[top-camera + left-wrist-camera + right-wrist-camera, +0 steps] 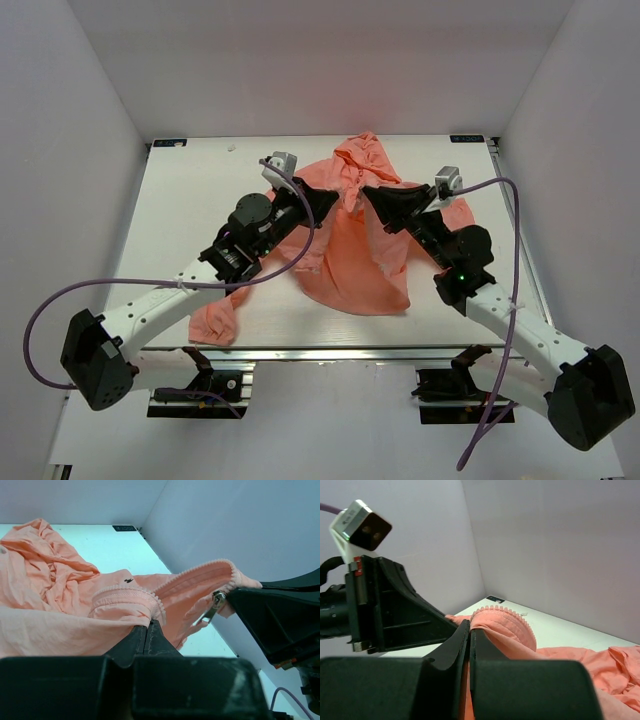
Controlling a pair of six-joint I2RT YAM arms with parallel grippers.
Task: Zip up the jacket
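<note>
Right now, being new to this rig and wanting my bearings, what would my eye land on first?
A salmon-pink jacket lies crumpled on the table, hood toward the back. Above it both arms meet: the left gripper and the right gripper are each shut on the raised zipper edge, a metal zipper pull dangling by the right one.

Bunched jacket (350, 265) blocks mid-table (3 walls (300, 60) hem it); bare tabletop (190, 190) far left.
</note>
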